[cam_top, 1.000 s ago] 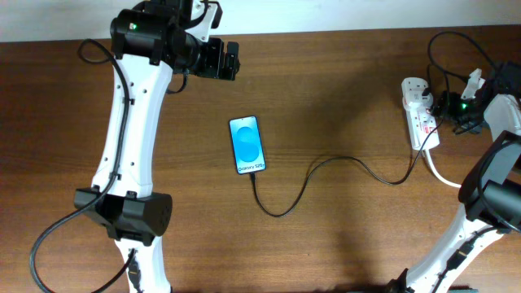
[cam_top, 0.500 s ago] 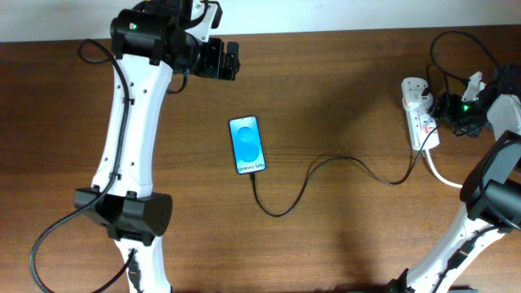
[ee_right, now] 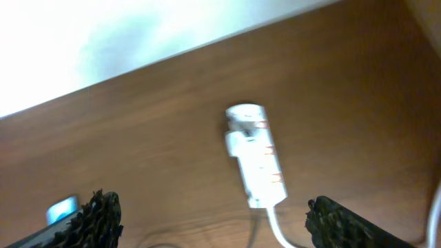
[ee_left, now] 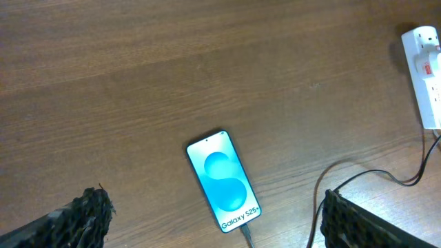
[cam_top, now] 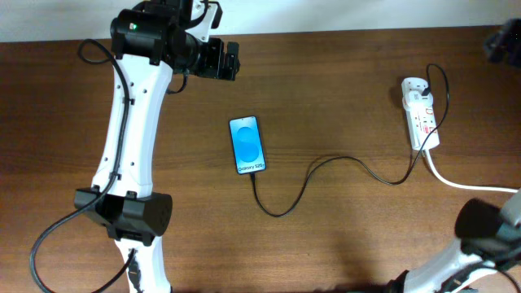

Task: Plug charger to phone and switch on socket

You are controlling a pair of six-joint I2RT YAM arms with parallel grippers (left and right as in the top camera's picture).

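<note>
Brown wooden table (cam_top: 342, 236); white surface (cam_top: 326, 12) beyond far edge.

Matt wood-grain table (cam_top: 342, 81), glossy-screened phone (cam_top: 247, 145), smooth white plastic socket (cam_top: 425, 126)

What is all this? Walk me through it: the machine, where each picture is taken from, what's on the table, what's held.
Two robot arms, each ending in a two-finger gripper, work at a wooden table. One picture looks straight down from above. The other two come from a camera on each wrist. On the table lies a phone with a blue screen. A thin black charger cable runs from its bottom edge to a white socket strip. The left gripper and right gripper are open and hold nothing.
</note>
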